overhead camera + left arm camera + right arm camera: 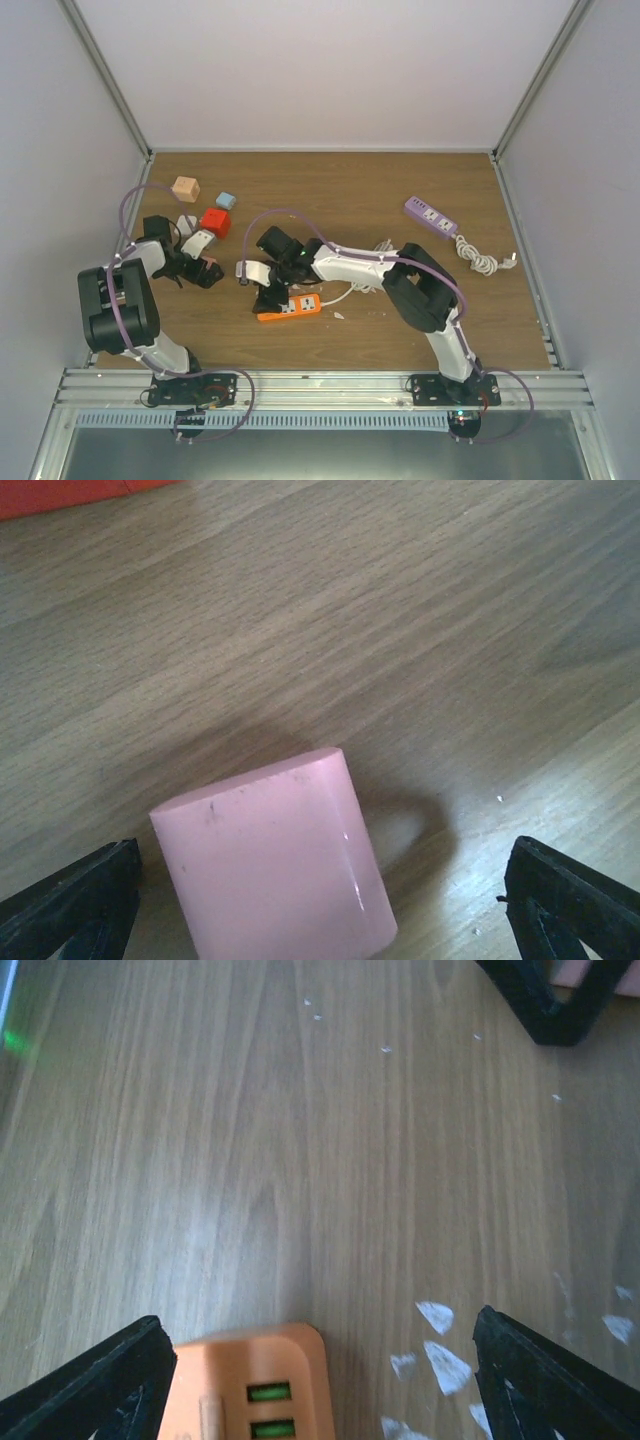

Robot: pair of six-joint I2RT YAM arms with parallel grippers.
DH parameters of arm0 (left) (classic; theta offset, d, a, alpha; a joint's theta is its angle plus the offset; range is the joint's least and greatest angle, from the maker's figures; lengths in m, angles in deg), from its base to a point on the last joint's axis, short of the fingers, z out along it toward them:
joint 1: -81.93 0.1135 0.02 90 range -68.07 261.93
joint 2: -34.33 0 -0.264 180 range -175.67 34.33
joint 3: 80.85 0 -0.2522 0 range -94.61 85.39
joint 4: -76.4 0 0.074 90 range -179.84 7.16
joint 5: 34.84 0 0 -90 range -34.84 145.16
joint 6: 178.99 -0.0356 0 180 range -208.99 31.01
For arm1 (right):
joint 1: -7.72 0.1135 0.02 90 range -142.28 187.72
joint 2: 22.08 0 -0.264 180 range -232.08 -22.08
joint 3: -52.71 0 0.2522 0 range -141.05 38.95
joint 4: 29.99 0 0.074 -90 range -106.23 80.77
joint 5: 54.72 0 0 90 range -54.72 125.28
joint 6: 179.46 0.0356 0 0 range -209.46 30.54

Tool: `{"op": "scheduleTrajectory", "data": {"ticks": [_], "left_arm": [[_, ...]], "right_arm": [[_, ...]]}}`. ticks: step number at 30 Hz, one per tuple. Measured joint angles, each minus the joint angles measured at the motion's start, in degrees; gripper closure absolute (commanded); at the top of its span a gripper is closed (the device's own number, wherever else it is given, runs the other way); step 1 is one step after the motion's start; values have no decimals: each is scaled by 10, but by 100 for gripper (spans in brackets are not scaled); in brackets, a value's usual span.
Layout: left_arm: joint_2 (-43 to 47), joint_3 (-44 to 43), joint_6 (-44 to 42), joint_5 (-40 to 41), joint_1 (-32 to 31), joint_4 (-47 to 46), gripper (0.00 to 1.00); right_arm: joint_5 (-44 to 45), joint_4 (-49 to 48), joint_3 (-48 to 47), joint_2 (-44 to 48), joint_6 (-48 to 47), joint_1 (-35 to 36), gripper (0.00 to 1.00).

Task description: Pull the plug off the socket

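Behind your left gripper [322,865] a red cube [215,222] lies close, with a pale block [187,225] just beside it and a blue cube [226,200] and a tan cube [185,188] farther back. A purple strip [431,215] and its coiled cord [483,258] lie well apart at the far right. White flecks [440,1360] dot the surface [350,180] next to the socket [290,307]. The plug [270,870] is off the socket. It sits on the surface between the left gripper's fingers, a rounded block that reads pale pink in the left wrist view, just beside one finger and well short of the other. From above, the gripper hides part of it. That gripper is spread wide and has hold of nothing. Your left arm [115,305] is folded, elbow high at the left, forearm reaching right with the gripper low. Your right arm [420,285] stretches leftward across the middle, and the right gripper [318,1350] is low at the socket's left end. It too is spread wide and empty, one finger just beside the orange end, whose green-lit slots show between the fingers. The two grippers are near each other: a left finger shows at the top right of the right wrist view.
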State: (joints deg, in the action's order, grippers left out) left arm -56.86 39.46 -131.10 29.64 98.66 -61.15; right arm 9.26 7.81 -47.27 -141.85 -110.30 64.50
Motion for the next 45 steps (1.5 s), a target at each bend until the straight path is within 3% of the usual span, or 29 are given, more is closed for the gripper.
{"op": "scheduleTrajectory", "data": {"ticks": [8, 15, 22, 29, 37, 45], "left_arm": [[22, 3, 3, -6, 0, 18, 1], [42, -3, 6, -22, 0, 41, 1], [63, -26, 7, -30, 0, 59, 1], [67, -40, 7, -36, 0, 69, 1], [67, -57, 7, -42, 0, 82, 1], [77, -67, 7, -47, 0, 92, 1]], "right_arm": [[20, 35, -31, -35, -37, 38, 38], [28, 61, 13, -23, -96, 43, 41], [42, 87, 128, 67, -151, 42, 41], [54, 108, 245, 160, -195, 20, 36], [67, 125, 363, 266, -236, -93, 20], [40, 141, 377, 363, -196, -204, 19]]}}
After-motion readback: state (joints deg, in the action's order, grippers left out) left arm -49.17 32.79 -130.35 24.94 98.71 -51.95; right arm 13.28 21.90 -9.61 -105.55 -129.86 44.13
